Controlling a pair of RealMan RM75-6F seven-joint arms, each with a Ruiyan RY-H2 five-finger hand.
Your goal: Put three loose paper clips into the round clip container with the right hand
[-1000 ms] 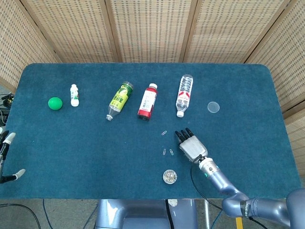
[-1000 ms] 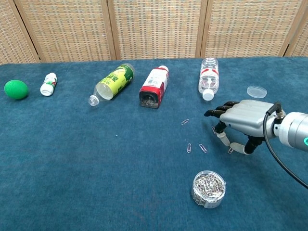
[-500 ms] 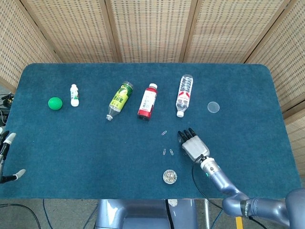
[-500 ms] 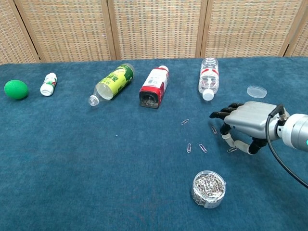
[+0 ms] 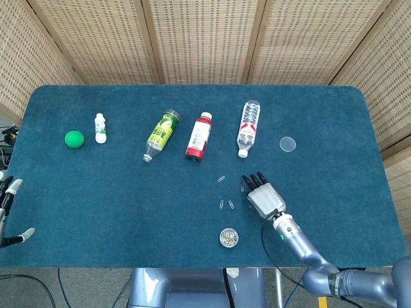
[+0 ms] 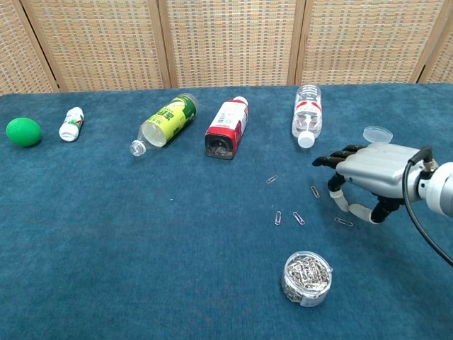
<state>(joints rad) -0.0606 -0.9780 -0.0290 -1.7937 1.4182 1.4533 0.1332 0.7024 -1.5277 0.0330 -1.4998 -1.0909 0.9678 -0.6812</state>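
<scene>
My right robot hand (image 6: 368,177): hovers just above the bench near its front right part, palm down, thumb and forefinger curved toward each other, the other fingers stretched out, holding nothing.
My left robot hand (image 5: 8,212): only its fingertips show past the bench's left edge; it is wide open.
Round clip container (image 6: 307,278): stands close to the front edge, right of the middle, lidless and full of clips; my right robot hand is behind it and to its right, apart from it.
Loose paper clips: a pair (image 6: 289,217) lies side by side just behind the container; one (image 6: 272,179) lies further back toward the bottles; one (image 6: 315,191) lies just beside my fingertips; one (image 6: 343,222) lies under my thumb side, perhaps just clear of it.
Clear lid (image 5: 288,144): flat on the bench toward the right edge, behind my hand.
Bottles: a green-labelled bottle (image 6: 165,122), a red-labelled bottle (image 6: 227,127) and a clear water bottle (image 6: 306,113) lie in a row across the middle.
Back left: a small white bottle (image 6: 71,122) and a green ball (image 6: 24,132) side by side.
</scene>
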